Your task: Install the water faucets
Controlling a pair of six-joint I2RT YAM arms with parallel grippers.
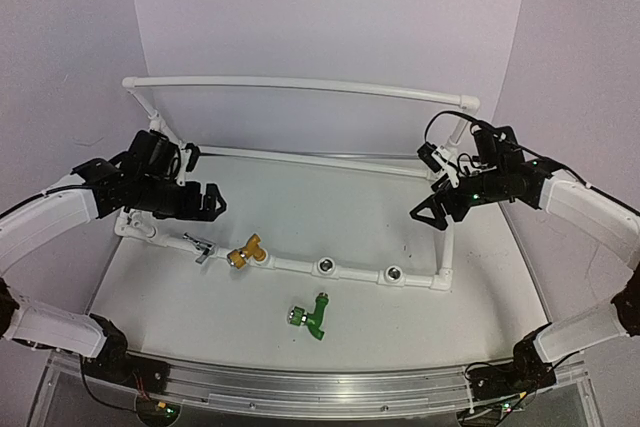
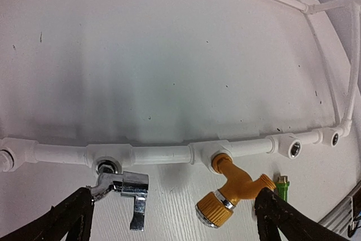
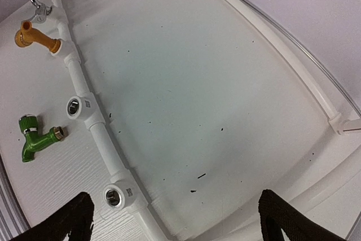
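The silver faucet [image 1: 200, 246] and the brass-yellow faucet [image 1: 247, 251] sit in the two left sockets of the white pipe frame [image 1: 355, 272]. They also show in the left wrist view, silver [image 2: 121, 187] and yellow [image 2: 234, 187]. The green faucet [image 1: 311, 316] lies loose on the table in front of the frame, also in the right wrist view [image 3: 32, 137]. My left gripper [image 1: 210, 202] is open and empty, above and behind the silver faucet. My right gripper [image 1: 432, 215] is open and empty, above the frame's right end.
Two open metal-lined sockets [image 1: 326, 267] [image 1: 394, 274] sit on the frame's front pipe, also in the right wrist view [image 3: 74, 105] [image 3: 113, 197]. The frame's rear rail [image 1: 300, 85] stands raised at the back. A metal rail [image 1: 330, 387] runs along the table's near edge.
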